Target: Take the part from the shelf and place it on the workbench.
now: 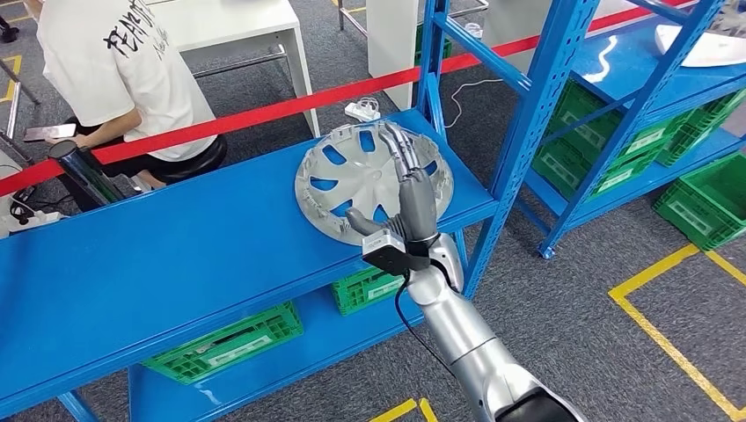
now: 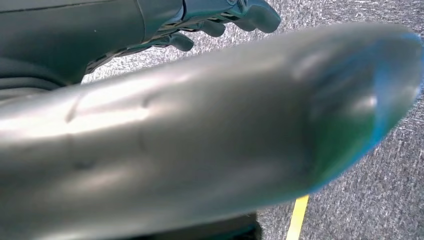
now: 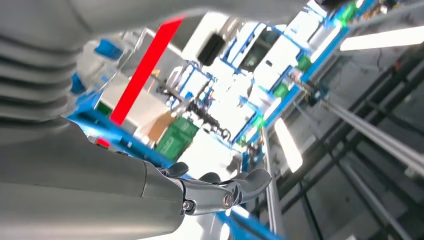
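Observation:
The part is a silver wheel cover (image 1: 339, 167) lying flat at the right end of the blue shelf board (image 1: 176, 255). My right hand (image 1: 413, 189) lies over its right half, fingers stretched out toward the far rim and thumb at the near rim. I see no closed grip. In the right wrist view the right hand's thumb (image 3: 225, 192) points out with nothing in it. My left hand (image 2: 220, 20) hangs over grey floor, fingers loosely bent and holding nothing.
A blue upright (image 1: 528, 114) stands just right of the wheel cover. Green crates (image 1: 224, 343) sit on the lower shelf. A second blue rack (image 1: 651, 79) with green crates stands to the right. A person in a white shirt (image 1: 114, 70) sits behind red tape (image 1: 264, 110).

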